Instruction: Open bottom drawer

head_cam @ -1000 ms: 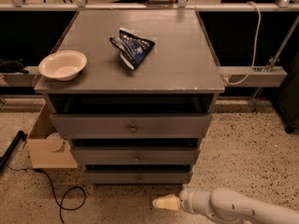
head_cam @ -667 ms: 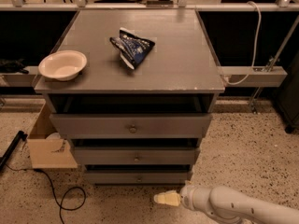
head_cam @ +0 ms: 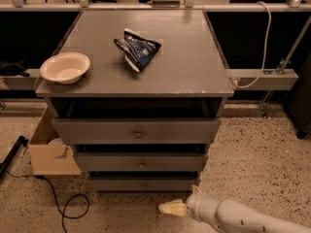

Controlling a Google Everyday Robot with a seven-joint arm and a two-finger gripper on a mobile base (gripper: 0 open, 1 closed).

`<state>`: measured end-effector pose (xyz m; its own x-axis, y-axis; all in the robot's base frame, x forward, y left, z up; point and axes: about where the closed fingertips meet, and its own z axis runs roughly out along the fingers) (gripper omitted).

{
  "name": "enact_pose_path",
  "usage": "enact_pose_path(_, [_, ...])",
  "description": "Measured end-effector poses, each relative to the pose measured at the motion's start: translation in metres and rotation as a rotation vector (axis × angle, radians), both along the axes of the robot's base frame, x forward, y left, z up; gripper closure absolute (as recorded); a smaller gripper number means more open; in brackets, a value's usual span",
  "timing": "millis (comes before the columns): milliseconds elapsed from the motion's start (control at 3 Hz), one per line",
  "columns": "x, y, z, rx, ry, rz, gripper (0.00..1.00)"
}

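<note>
The bottom drawer (head_cam: 144, 184) is the lowest and narrowest of three grey fronts on the cabinet, with a small round knob (head_cam: 144, 185) at its centre. It looks closed. My gripper (head_cam: 171, 208) is at the end of the white arm low in the frame, over the floor just below and to the right of that drawer's front. It points left and does not touch the drawer.
The middle drawer (head_cam: 142, 162) and top drawer (head_cam: 137, 130) sit above. On the cabinet top are a white bowl (head_cam: 65, 67) and a blue chip bag (head_cam: 138, 49). A cardboard box (head_cam: 50, 152) and black cable (head_cam: 68, 208) lie on the floor to the left.
The gripper stays low in front of the cabinet and has hardly moved. The drawers have not moved.
</note>
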<state>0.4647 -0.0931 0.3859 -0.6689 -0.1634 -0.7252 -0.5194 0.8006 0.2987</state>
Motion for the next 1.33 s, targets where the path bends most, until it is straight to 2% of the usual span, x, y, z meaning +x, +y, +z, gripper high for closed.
enact_pose_path(667, [0.023,0.000,0.006,-0.184,-0.309,0.081,0.00])
enact_pose_path(1000, [0.035,-0.006,0.007,-0.298,-0.458,0.096,0.00])
enact_pose_path(1333, [0.035,-0.006,0.007,-0.299,-0.459,0.096,0.00])
